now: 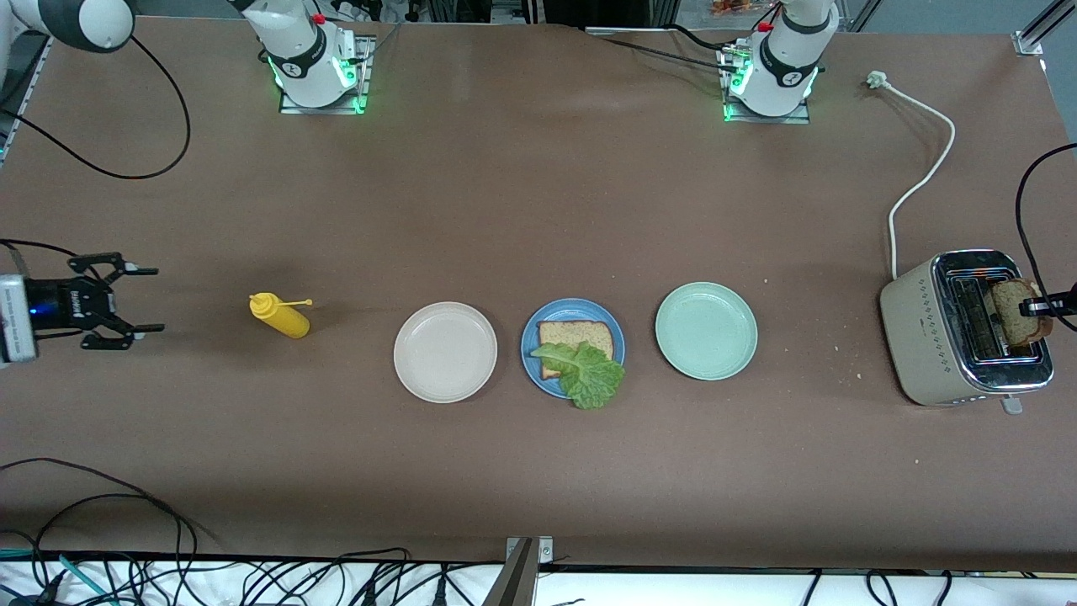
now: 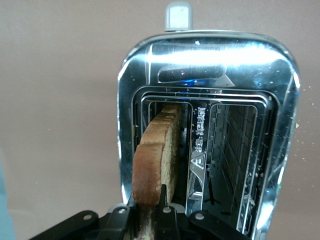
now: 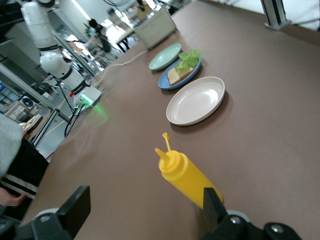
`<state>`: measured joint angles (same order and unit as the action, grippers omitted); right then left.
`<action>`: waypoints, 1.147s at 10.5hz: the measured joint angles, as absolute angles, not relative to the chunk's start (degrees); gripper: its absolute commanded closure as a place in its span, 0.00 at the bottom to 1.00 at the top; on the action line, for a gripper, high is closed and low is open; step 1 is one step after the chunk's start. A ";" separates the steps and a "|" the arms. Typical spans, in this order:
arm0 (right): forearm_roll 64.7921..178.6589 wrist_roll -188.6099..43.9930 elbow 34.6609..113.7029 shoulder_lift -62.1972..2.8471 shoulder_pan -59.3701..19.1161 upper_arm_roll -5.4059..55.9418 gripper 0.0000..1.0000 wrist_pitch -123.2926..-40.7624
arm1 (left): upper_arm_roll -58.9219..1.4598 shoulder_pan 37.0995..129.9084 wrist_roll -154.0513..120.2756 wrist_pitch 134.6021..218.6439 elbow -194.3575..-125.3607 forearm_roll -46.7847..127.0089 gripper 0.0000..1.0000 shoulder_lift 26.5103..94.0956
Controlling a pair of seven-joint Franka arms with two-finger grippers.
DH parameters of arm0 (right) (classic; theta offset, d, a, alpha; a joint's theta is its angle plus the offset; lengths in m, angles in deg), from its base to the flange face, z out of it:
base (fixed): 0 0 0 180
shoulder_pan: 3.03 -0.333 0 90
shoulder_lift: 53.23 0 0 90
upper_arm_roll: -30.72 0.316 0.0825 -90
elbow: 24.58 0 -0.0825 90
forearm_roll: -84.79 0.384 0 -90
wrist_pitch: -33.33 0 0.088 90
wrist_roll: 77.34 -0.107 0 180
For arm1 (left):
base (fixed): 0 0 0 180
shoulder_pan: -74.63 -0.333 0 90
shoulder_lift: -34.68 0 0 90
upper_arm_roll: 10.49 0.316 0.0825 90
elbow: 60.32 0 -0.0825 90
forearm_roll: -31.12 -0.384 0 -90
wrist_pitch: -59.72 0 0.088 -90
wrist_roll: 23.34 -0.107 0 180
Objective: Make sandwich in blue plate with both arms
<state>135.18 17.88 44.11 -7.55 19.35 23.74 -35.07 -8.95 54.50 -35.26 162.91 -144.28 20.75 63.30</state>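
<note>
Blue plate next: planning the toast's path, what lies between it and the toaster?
Front view: only the mint-green plate lies between blue plate and toaster.

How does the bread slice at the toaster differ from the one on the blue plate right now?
The slice at the toaster stands on edge over the toaster, gripped by the left hand; the slice on the blue plate lies flat on the blue plate, held by nothing. The plated slice is partly covered by a lettuce leaf; the toaster slice is bare. Both are brown with darker crusts. The right hand is moving, open, by the mustard bottle.
</note>
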 measured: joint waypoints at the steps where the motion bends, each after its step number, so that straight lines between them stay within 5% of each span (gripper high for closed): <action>1: 133.35 10.41 43.73 -10.29 18.24 23.76 0.00 -35.17 | -8.98 54.49 -35.45 161.91 -143.83 20.75 1.00 62.24; 5: 123.87 -17.82 39.05 -16.13 10.91 23.83 0.00 -37.41 | -9.50 54.55 -37.54 156.32 -142.99 20.74 1.00 54.22; 12: 84.65 -51.66 39.39 -27.14 -6.78 24.20 0.00 -45.85 | -13.96 56.74 -39.34 154.59 -141.57 21.09 1.00 50.38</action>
<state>84.65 -51.66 39.39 -27.14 -6.78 24.20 -45.85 -13.96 56.74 -39.34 154.59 -141.57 21.09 50.38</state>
